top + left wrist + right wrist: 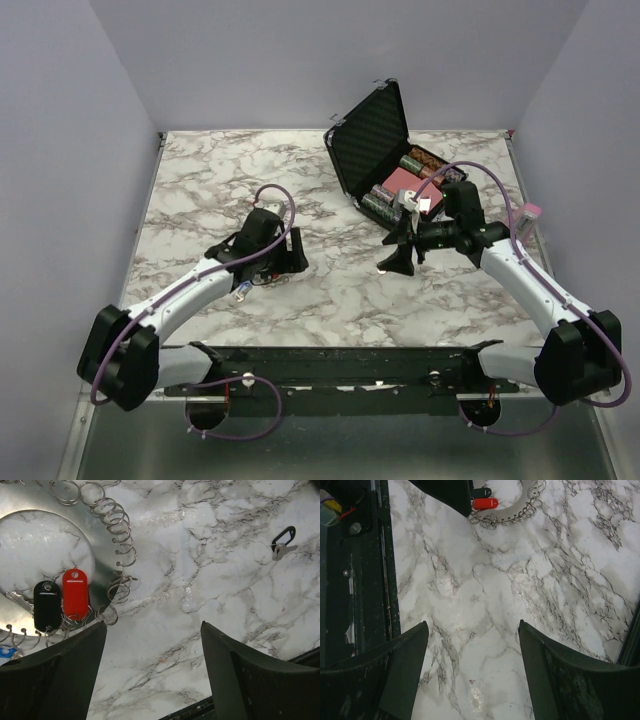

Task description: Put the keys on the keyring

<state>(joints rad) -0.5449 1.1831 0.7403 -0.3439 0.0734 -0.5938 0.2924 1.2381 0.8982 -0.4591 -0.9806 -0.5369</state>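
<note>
Plainly, the keyring (107,565) is a flat silver hoop edged with loops.

Bare marble runs across the middle of the table (340,290) and into its far-left corner — I can pass there freely. The open black case (372,125), lid raised, blocks the far-right corner. Toward the left side the keyring (106,540) lies flat and low — one key (278,551) sits well apart.

Silver keyring (106,572), loop-rimmed, flat; red key (75,594), black key (47,605) seemingly hooked on; third key (280,548) apart.
</note>
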